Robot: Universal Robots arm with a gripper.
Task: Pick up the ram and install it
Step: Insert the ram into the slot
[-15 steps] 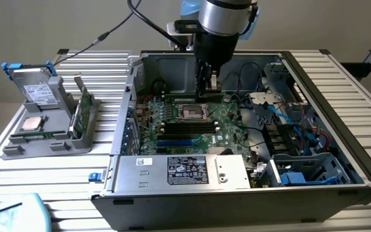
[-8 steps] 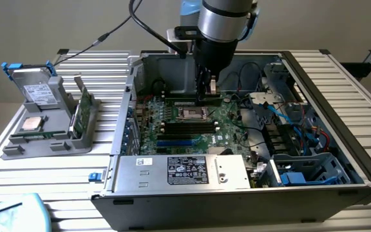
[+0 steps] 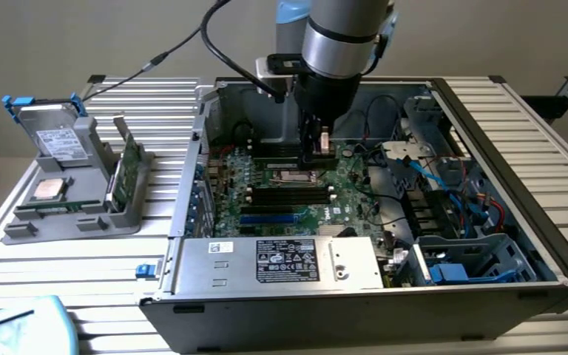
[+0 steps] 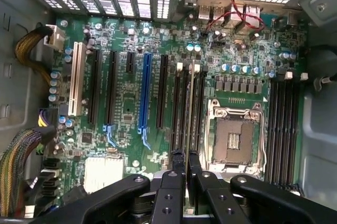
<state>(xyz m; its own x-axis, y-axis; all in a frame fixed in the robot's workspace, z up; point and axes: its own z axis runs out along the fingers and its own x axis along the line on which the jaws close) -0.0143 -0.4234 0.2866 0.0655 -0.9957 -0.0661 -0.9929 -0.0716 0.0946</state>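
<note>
Ram (image 4: 189, 108) sits pinched edge-on between the fingers (image 4: 175, 182), mid-frame above the motherboard (image 4: 126, 103). Its length parallels the memory slots (image 4: 178, 113) beneath.

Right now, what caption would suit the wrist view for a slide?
Hand gripping the ram edge-on, lined up along the memory slots beside the empty CPU socket.

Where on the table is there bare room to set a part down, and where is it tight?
Bare table slats lie between the grey holder, the computer case and the pale blue object; another strip runs along the case's side at the exterior view's right. Inside the case is crowded: cables and the gripper over the motherboard.
</note>
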